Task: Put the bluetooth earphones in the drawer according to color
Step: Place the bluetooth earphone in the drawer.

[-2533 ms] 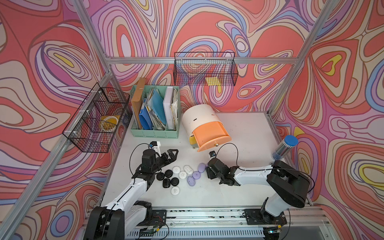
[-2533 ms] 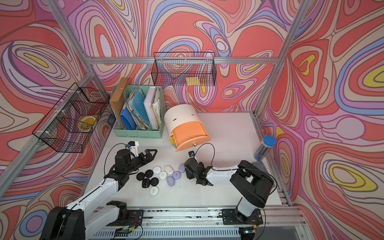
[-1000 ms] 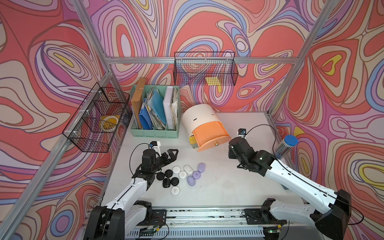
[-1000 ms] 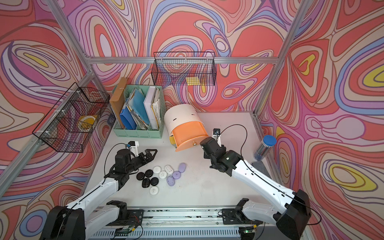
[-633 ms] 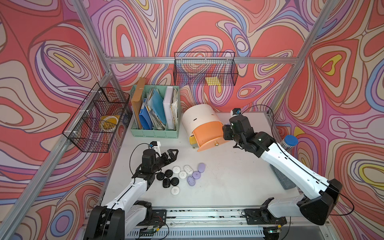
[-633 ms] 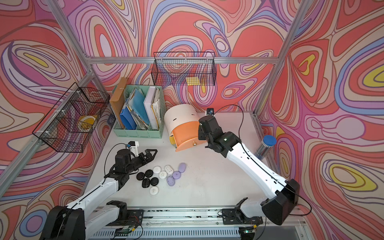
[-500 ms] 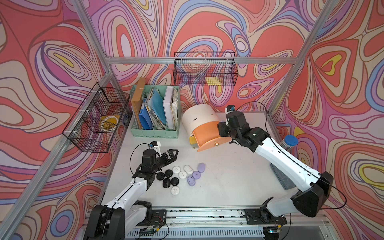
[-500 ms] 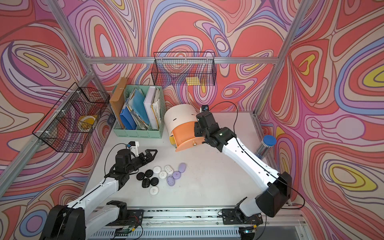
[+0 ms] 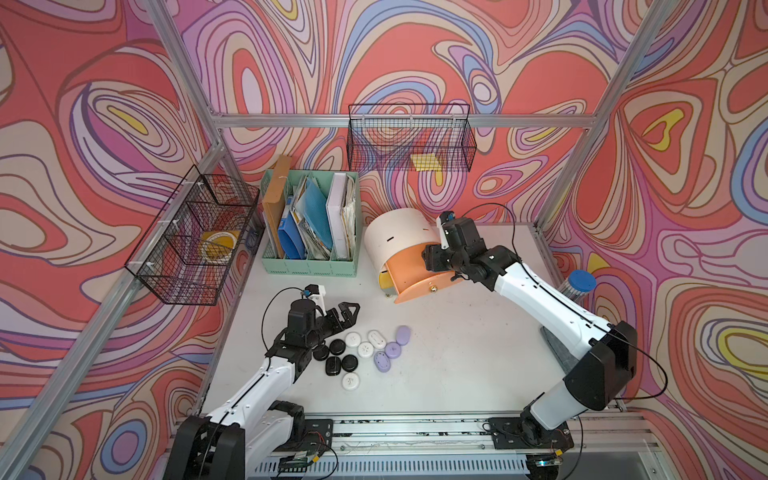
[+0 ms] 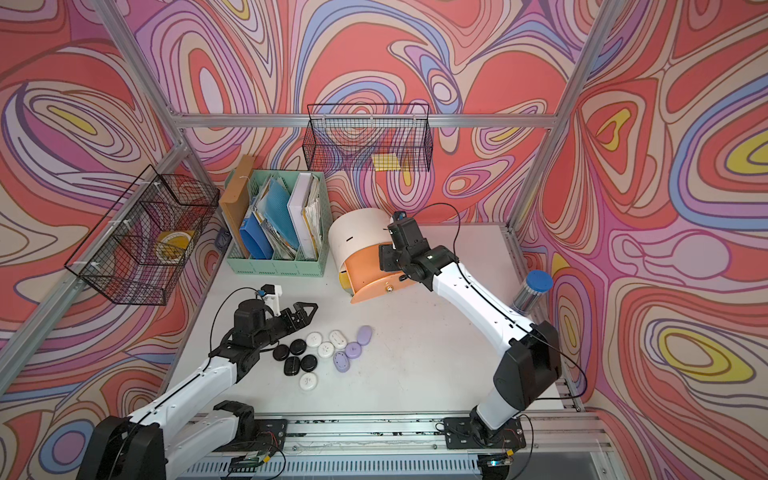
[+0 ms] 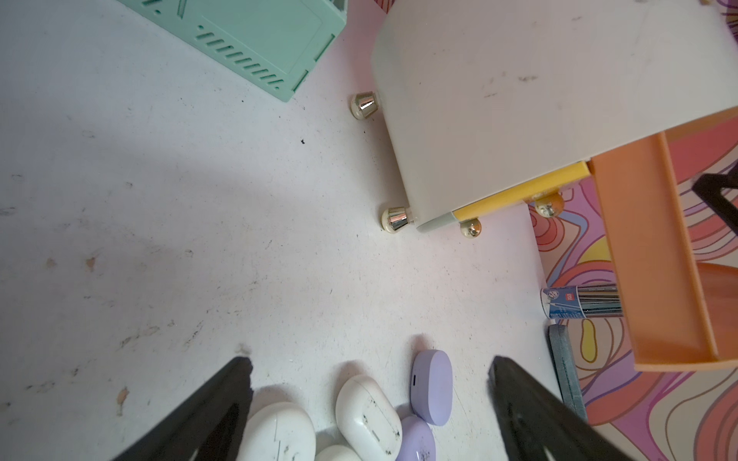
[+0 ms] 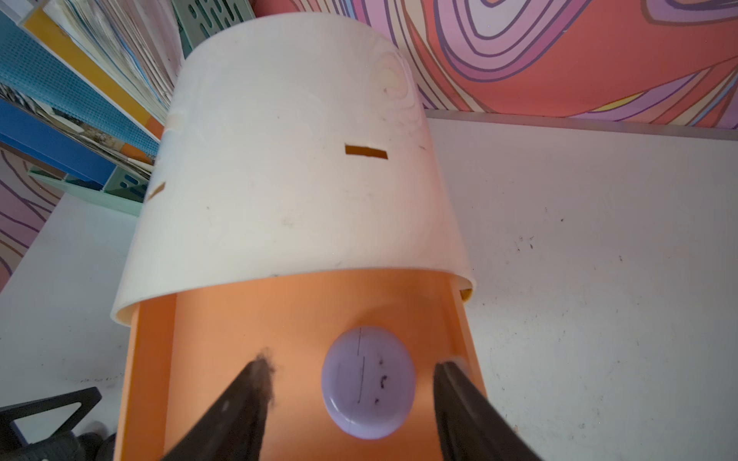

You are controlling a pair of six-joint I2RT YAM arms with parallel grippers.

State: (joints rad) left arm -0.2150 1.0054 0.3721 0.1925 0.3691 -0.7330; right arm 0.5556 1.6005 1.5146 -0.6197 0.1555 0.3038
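Earphones (image 12: 368, 382) in drawer below right hand's (image 12: 354, 362) fingers (image 12: 239, 403)

Mint file holder (image 9: 309, 266), back wire basket (image 9: 409, 139), side wire basket (image 9: 183, 270), blue-capped tube (image 9: 581, 283)

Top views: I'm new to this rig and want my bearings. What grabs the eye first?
The loud swirling wallpaper all round, then the white chest at the back of the table with its peach drawer pulled out. The right gripper hangs open over a lilac case lying in that drawer, while black, white and lilac earphone cases cluster by the open left gripper.
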